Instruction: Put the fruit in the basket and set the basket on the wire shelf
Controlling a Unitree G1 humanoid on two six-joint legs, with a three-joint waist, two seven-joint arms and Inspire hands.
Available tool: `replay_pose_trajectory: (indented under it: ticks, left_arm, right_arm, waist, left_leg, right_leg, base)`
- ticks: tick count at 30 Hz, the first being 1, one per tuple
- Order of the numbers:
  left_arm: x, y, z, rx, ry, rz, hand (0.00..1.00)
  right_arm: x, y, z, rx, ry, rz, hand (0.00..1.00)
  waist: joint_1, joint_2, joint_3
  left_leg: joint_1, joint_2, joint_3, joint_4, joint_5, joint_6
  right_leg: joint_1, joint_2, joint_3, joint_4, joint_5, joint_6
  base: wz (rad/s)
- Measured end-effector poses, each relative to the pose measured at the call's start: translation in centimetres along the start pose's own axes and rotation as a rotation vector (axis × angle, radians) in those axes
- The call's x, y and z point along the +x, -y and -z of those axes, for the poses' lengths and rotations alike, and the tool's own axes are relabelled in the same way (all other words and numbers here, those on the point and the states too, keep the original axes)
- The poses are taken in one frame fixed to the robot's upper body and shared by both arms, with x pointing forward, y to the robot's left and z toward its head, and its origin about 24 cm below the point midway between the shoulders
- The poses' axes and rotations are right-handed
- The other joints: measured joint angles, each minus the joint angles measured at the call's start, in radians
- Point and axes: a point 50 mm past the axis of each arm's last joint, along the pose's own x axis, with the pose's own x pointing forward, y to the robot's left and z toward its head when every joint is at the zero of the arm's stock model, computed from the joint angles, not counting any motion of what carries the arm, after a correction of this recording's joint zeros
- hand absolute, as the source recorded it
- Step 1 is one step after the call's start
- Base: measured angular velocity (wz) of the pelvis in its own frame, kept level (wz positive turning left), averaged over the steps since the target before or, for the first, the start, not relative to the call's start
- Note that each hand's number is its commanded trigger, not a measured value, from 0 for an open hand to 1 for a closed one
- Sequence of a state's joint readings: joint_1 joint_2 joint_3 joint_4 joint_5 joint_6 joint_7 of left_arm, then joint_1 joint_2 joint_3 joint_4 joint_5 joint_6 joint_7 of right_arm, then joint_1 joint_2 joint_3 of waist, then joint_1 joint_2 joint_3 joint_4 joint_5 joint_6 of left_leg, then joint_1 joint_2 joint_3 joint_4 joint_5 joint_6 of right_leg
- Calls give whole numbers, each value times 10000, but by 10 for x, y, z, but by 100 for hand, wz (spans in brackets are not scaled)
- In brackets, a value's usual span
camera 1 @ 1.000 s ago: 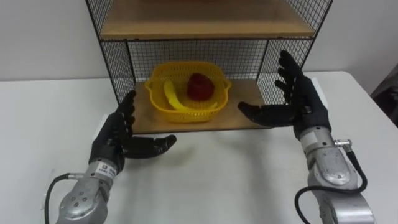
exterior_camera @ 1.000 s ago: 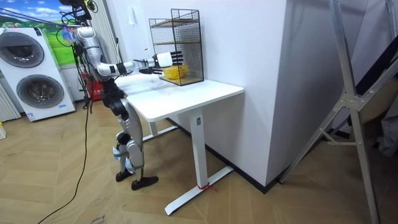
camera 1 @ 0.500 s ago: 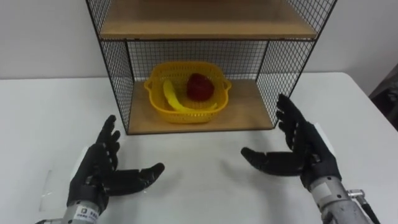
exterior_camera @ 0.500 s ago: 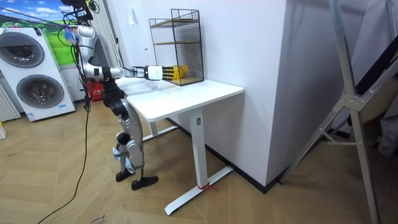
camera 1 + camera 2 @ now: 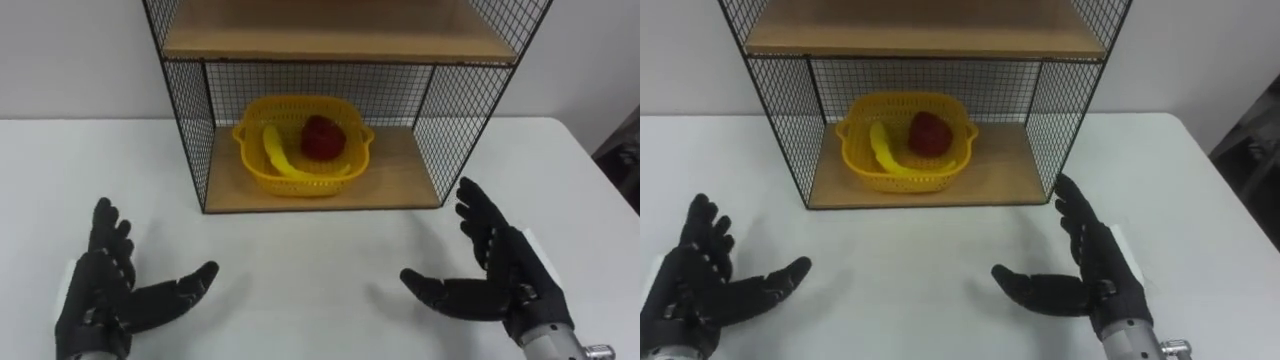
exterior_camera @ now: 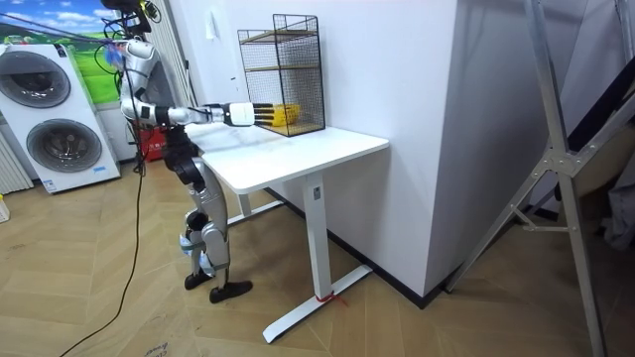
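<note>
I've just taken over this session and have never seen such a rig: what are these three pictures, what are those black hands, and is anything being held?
The machine is a two-legged humanoid robot, and the black shapes are its own hands. Two pictures come from the stereo camera on its head, looking down at the white table. The third comes from a camera in the room and shows the robot standing at that table, facing the wire shelf. The left hand and right hand are over the table's near part, fingers spread, holding nothing. The yellow basket sits on the shelf's lower board with a banana and a red fruit inside, so the job looks done.
</note>
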State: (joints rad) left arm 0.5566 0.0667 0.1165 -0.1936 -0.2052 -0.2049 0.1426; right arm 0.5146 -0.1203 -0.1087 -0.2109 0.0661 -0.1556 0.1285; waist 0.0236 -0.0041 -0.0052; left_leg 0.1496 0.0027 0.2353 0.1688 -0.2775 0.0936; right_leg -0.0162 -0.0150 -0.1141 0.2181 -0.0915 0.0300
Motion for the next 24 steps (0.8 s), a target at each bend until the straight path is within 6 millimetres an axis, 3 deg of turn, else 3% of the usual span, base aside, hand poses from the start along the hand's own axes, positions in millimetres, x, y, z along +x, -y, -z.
replay_pose_trajectory:
  ticks: [3,6,8,9,11,14,16,18,19,21,23,24]
  left_arm:
    - [1,-21,-9,195,653,-1607,0]
    - [4,-57,-26,483,1641,-3968,0]
    - [-1,-91,-55,710,3056,-6406,0]
    - [-4,-101,-63,834,3472,-6988,0]
    - [-15,-142,-99,1342,5130,-9300,0]
    - [-40,-181,-137,1139,6954,-12046,0]
    - [-57,-195,-148,895,7541,-13301,0]
    - [-70,-210,-146,380,7368,-14298,0]
    - [-76,-223,-135,107,6728,-15000,0]
    - [-86,-243,-109,-479,5153,-16142,0]
    - [-107,-264,-59,-2883,2640,-17742,0]
    - [-113,-267,-44,-3599,1935,-18132,0]
  right_arm:
    - [-3,20,-4,-460,294,1423,0]
    - [-8,50,-15,-1069,924,3537,0]
    - [-19,89,-30,-1657,1528,6058,0]
    - [-21,99,-36,-1748,1799,6688,0]
    - [-36,140,-66,-2188,3224,9269,0]
    - [-68,177,-97,-2124,4929,12351,0]
    - [-88,191,-104,-1683,5465,13889,0]
    - [-107,204,-99,-921,5399,15331,0]
    - [-120,213,-88,-382,4952,16324,0]
    - [-137,223,-66,472,3792,17571,0]
    - [-156,226,-34,2211,2089,18576,0]
    - [-162,226,-23,2629,1590,18826,0]
  waist:
    - [133,61,-3]
    - [257,131,-7]
    - [406,151,3]
    - [395,167,12]
    - [439,252,-10]
    - [428,300,1]
    - [392,281,19]
    - [365,312,0]
    - [341,319,-26]
    - [363,324,-38]
    - [292,405,-89]
    - [251,414,-97]
  left_leg:
    - [12,0,8,0,0,-1]
    - [-7,-1,14,-8,3,-6]
    - [-46,0,49,-19,3,-7]
    - [-52,0,53,-19,3,-7]
    - [-142,-2,46,-10,4,-7]
    - [-243,-1,12,0,4,-7]
    - [-328,0,-21,17,4,-8]
    - [-399,-6,-113,33,3,-8]
    - [-484,-27,-174,48,4,-7]
    - [-580,-82,-171,82,3,-6]
    - [-758,-139,-255,111,5,0]
    - [-769,-141,-288,112,5,2]
  right_leg:
    - [14,11,27,3,0,0]
    - [-29,16,60,26,0,0]
    - [-86,17,83,31,0,0]
    - [-95,17,85,32,0,0]
    - [-174,11,78,34,0,0]
    - [-310,-16,5,137,-11,-7]
    - [-434,-30,-52,256,-26,-15]
    - [-460,-102,-271,261,-35,-21]
    - [-580,-175,-269,389,-85,-1]
    - [-765,-189,-252,573,-208,-13]
    - [-961,-307,-302,731,-305,-18]
    - [-959,-331,-350,731,-313,-12]
  base:
    - [0]
    - [-1]
    - [-5]
    - [0]
    - [0]
    - [1]
    - [3]
    - [12]
    - [8]
    - [2]
    - [3]
    - [14]
